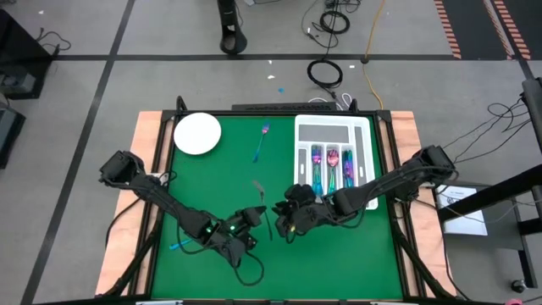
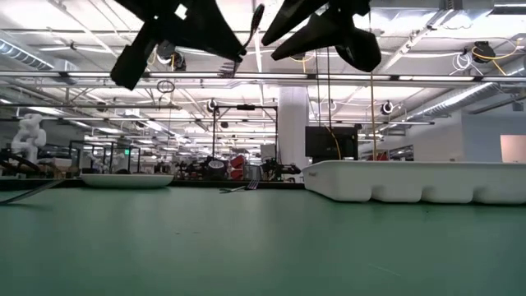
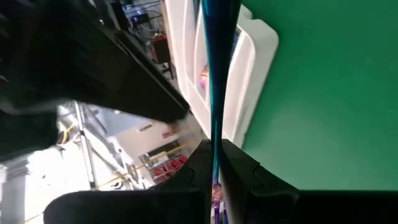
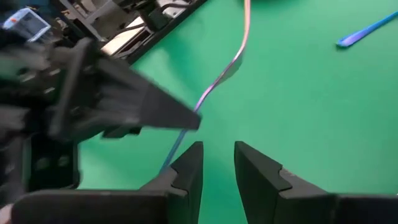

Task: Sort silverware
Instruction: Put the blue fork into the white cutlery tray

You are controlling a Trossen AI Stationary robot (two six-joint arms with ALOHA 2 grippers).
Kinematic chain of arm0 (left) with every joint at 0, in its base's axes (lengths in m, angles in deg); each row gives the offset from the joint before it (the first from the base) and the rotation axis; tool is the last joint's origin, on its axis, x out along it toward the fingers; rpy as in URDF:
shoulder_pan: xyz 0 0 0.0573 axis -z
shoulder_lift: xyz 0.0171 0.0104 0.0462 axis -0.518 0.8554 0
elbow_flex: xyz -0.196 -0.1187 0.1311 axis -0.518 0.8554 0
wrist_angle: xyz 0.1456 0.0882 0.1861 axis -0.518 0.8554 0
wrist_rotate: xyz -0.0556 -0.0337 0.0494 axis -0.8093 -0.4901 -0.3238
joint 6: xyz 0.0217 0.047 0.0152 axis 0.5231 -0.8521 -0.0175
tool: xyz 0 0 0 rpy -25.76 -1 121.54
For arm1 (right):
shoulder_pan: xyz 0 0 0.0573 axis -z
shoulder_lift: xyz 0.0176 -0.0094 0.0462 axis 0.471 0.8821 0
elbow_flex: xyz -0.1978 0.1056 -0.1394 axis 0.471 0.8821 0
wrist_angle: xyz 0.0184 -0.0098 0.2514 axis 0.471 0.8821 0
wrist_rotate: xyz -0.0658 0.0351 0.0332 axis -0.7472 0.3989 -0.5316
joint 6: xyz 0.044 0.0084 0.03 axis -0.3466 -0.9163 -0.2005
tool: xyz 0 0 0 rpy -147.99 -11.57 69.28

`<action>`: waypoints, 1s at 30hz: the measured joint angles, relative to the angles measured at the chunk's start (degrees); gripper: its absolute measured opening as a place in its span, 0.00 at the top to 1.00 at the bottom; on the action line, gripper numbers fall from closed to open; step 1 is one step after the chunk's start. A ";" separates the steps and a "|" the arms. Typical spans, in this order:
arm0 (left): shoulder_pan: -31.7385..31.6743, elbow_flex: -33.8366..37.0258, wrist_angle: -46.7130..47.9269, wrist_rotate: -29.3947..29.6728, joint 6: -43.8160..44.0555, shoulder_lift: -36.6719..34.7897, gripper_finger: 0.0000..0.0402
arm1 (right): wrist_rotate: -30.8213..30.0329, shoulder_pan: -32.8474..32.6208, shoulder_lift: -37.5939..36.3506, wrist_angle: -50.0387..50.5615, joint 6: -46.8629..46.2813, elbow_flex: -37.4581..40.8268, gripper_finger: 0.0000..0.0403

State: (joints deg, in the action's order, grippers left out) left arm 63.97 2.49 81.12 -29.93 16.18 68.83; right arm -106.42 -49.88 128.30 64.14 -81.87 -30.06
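Note:
My left gripper (image 1: pixel 251 217) is raised over the near middle of the green mat and shut on one slim iridescent utensil (image 3: pixel 214 68). My right gripper (image 4: pixel 217 165) is open, facing it at the same height (image 1: pixel 288 222), with the utensil's blue end beside one finger; whether they touch, I cannot tell. Both grippers hang high in the low view, the utensil (image 2: pixel 245 45) slanting between them. A fork (image 1: pixel 258 188) lies flat on the mat. This piece (image 1: pixel 260 144) lies beside the plate. A blue one (image 1: pixel 179 246) lies at the mat's left edge. Several pieces (image 1: pixel 332 159) rest in the tray. My left gripper pinches the utensil's thin shaft (image 3: pixel 215 146) between its two fingers, which lie across it. The piece is lifted clear of the mat and sticks out past both sides of the fingers. From the right wrist view its pink curved end (image 4: pixel 233 62) points away from my right gripper.
The white compartmented tray (image 1: pixel 362 135) sits at the mat's far right, and the round white plate (image 1: pixel 197 134) at the far left. Bare green mat (image 1: pixel 339 254) lies under and around both grippers. Wooden table borders run along the left and right sides.

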 joint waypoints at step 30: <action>-5.80 0.02 -10.04 -0.23 -13.05 0.00 0.96 | 2.91 2.22 0.00 -1.24 4.62 0.00 0.56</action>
State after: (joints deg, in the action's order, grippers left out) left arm 58.16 2.51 71.08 -30.16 3.13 68.83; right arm -103.51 -47.65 128.30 62.89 -77.25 -30.06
